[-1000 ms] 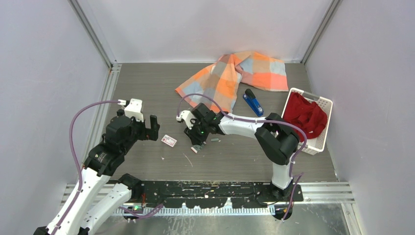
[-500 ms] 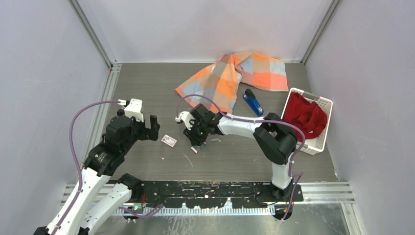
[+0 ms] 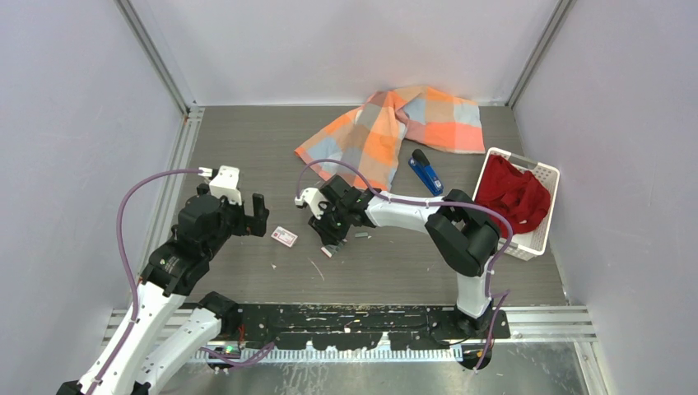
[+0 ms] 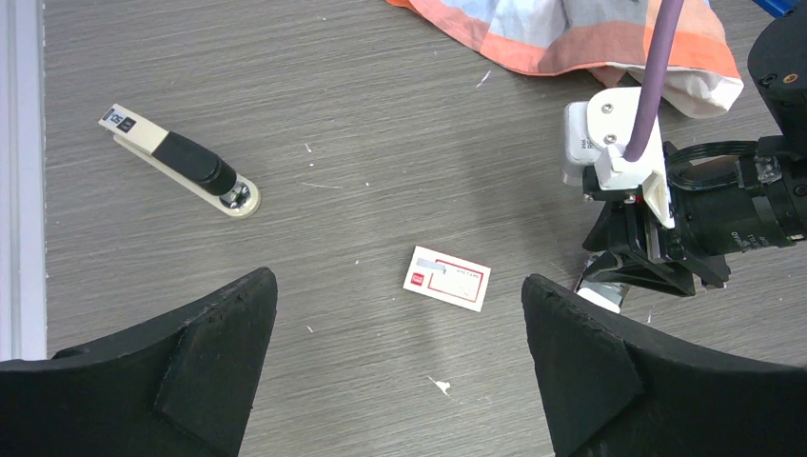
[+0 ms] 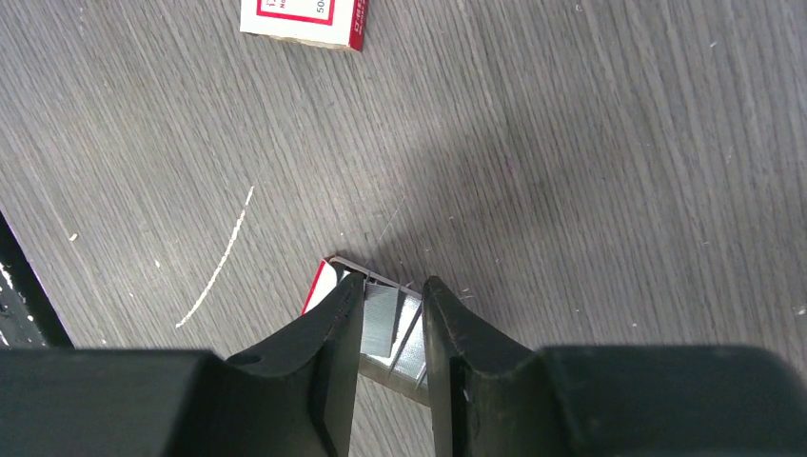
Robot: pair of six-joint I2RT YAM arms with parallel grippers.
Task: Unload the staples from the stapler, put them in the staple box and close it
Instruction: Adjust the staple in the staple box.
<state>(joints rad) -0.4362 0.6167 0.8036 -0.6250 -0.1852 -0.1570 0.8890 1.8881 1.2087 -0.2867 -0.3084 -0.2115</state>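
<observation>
left claw point(image 4: 397, 279): jaws fully apart, nothing in it, hanging above the surface point(image 3: 247, 148). Far left in its wrist view, a beige-and-black stapler point(image 4: 181, 174) lies flat. The white-and-red packet point(image 4: 447, 278) sits on the surface, seen in the gap between the fingers.

right claw point(image 5: 392, 282): nearly closed, tips down at the surface, closing around a block of staples point(image 5: 388, 319) that lies in a small red-edged tray point(image 5: 319, 286). Packet is near its left side, not touching.

Checked cloth point(image 3: 387, 132) is bunched at the back. The blue stapler point(image 3: 426, 171) lies flat on the surface at the cloth's right edge, well apart from both claws. White basket point(image 3: 543, 174) is far right, red fabric point(image 3: 510, 193) inside.
</observation>
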